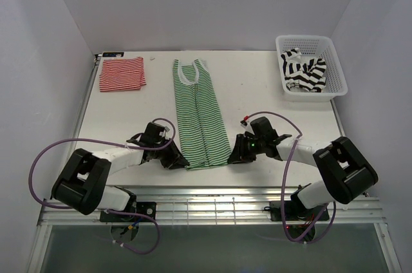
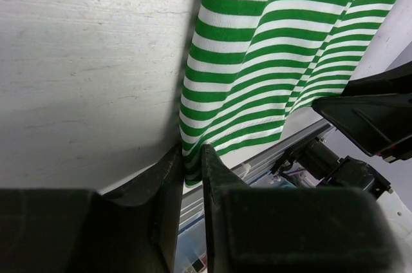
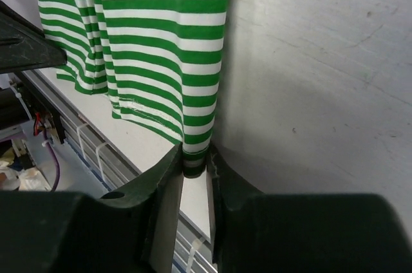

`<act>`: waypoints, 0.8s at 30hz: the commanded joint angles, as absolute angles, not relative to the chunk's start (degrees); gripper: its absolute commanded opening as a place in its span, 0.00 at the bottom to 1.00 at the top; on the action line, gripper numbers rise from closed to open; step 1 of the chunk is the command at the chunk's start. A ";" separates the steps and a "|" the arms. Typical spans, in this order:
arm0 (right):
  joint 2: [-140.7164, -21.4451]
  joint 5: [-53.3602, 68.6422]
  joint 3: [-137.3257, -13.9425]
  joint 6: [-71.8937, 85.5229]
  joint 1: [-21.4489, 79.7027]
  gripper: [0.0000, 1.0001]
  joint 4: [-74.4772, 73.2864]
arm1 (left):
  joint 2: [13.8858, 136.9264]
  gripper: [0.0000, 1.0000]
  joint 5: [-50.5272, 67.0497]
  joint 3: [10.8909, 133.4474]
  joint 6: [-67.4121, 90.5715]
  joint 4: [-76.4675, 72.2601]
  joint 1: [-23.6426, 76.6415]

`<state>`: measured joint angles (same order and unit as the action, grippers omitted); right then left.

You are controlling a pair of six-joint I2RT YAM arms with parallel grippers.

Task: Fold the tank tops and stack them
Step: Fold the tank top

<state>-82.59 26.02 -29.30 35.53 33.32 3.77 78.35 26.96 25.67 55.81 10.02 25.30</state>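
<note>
The green-and-white tank top [image 1: 199, 112] lies flat in a long narrow strip on the white surface [image 1: 129, 118], neckline at the far end and hem at the near edge. The left gripper [image 2: 191, 160] is clamped on the hem's left corner, its jaws pinched close with striped cloth between them. The right gripper [image 3: 193, 160] is clamped on the hem's right corner in the same way. Far left of the green-and-white tank top, level with its neckline, the red-and-white tank top [image 1: 121, 74] rests as a folded rectangle. Far right of it, the black-and-white tank top [image 1: 304, 70] sits crumpled inside the white lattice basket [image 1: 315, 94].
</note>
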 commanded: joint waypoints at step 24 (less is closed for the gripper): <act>-74.53 20.48 -38.92 35.16 35.33 0.08 -4.92 | 72.33 0.00 28.04 33.57 62.40 17.40 26.19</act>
<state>-75.40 21.93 -34.52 35.79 35.18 -3.44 73.32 28.29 29.39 61.58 15.73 26.00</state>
